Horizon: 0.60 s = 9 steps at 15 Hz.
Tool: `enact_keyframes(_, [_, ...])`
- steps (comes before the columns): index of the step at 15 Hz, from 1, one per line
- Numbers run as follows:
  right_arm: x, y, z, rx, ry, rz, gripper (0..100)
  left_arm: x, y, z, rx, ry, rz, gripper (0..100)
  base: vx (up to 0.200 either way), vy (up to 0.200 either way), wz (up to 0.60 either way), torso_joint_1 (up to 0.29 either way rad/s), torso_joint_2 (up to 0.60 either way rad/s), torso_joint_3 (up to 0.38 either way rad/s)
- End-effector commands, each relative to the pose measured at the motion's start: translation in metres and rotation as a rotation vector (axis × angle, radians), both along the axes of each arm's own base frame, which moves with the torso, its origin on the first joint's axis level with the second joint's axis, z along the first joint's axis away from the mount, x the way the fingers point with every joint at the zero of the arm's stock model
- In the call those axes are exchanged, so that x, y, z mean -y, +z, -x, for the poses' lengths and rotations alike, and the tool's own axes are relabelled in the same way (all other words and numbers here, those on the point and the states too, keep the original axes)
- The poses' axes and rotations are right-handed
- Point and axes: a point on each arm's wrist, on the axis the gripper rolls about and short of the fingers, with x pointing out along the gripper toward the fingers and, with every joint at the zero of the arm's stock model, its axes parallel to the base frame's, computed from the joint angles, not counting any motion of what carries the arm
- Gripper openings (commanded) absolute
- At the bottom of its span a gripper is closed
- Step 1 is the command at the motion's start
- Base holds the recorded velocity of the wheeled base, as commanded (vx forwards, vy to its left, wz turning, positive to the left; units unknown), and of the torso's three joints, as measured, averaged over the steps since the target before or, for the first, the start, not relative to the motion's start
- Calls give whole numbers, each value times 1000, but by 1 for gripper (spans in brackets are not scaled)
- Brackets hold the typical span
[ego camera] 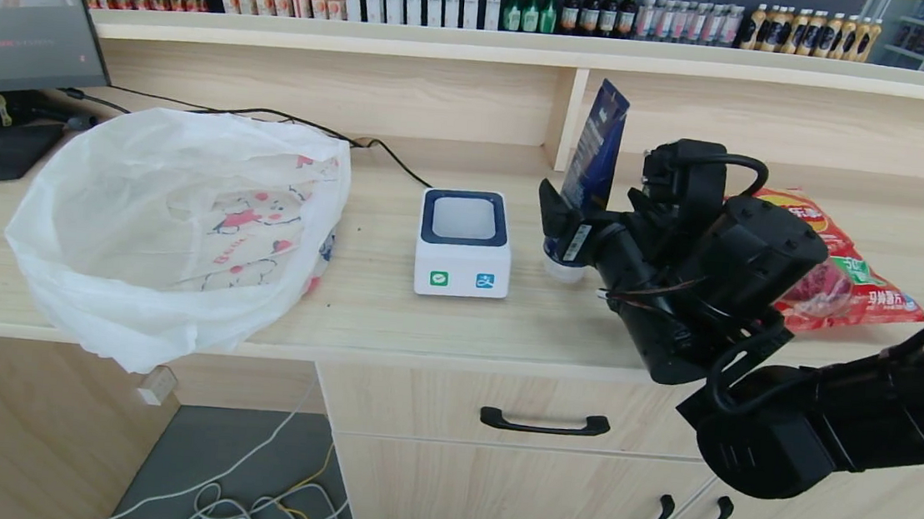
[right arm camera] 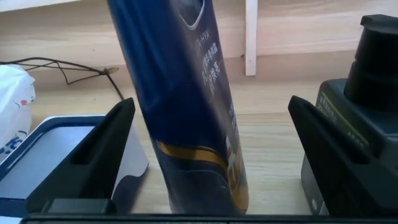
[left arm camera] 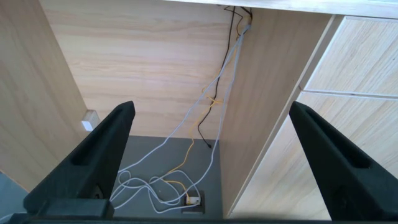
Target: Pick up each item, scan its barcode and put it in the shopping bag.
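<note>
A tall dark-blue squeeze tube point(ego camera: 597, 150) stands on its white cap on the pale wooden counter point(ego camera: 390, 312), just at 3 o'clock from the white box scanner with the blue-rimmed window point(ego camera: 463, 243). The right gripper point(right arm camera: 211, 106) brackets the tube's lower half with its fingers spread wide and a gap on each side, so nothing is gripped yet. The left gripper point(left arm camera: 211, 106) hangs below the counter edge, fingers likewise apart, over loose white and yellow cables point(left arm camera: 186, 155) on the floor.

A crumpled white plastic shopping bag with cartoon print point(ego camera: 172, 226) lies open at 9 o'clock from the scanner. A red foil snack packet point(ego camera: 853, 277) lies flat at 3 o'clock, beyond the arm.

The main risk, as I judge it, is the tube toppling. It is slender, balanced on a small cap and leaning slightly, so one finger touching first could knock it towards the scanner at 9 o'clock. A low, soft-walled grip may also let it swing or slip in the lift. The barcode's side cannot be made out, so a scan could miss.
</note>
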Motion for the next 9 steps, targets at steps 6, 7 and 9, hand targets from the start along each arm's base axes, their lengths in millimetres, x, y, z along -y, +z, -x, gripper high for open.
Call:
enact_keyframes(6, [18, -10, -17, -21, -65, 20, 100, 0, 0, 0, 0, 0, 0, 100, 0, 0, 0, 0, 0, 0])
enact_keyframes(7, [16, -13, -19, -27, -64, 24, 100, 0, 0, 0, 0, 0, 0, 100, 0, 0, 0, 0, 0, 0])
enact_keyframes(9, [11, -18, -21, -34, -56, 30, 100, 0, 0, 0, 0, 0, 0, 100, 0, 0, 0, 0, 0, 0])
